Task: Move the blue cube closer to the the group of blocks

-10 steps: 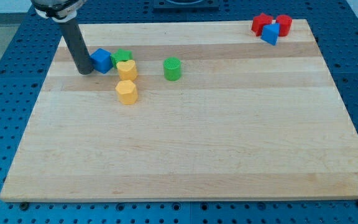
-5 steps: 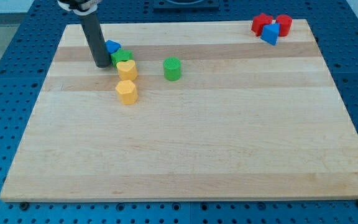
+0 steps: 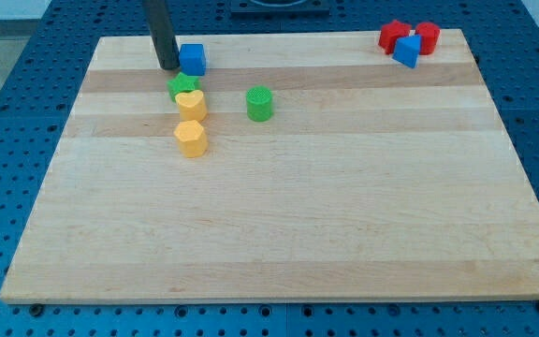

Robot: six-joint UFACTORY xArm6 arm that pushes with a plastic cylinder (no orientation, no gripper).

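Note:
The blue cube (image 3: 192, 59) sits near the view's top left of the wooden board (image 3: 279, 225). My tip (image 3: 168, 65) rests on the board just to the cube's left, touching or almost touching it. Just below the cube is a group: a green block (image 3: 182, 87), a yellow heart-shaped block (image 3: 192, 105) against it, and a yellow hexagonal block (image 3: 191, 139) lower down. A green cylinder (image 3: 260, 103) stands to their right.
At the view's top right corner a red star-shaped block (image 3: 393, 36), a red cylinder (image 3: 428, 36) and a blue triangular block (image 3: 406, 51) huddle together. Blue perforated table surface surrounds the board.
My tip moved toward the board's far side and to the right. The blue cube went with it, from the green block's left to beyond the green block.

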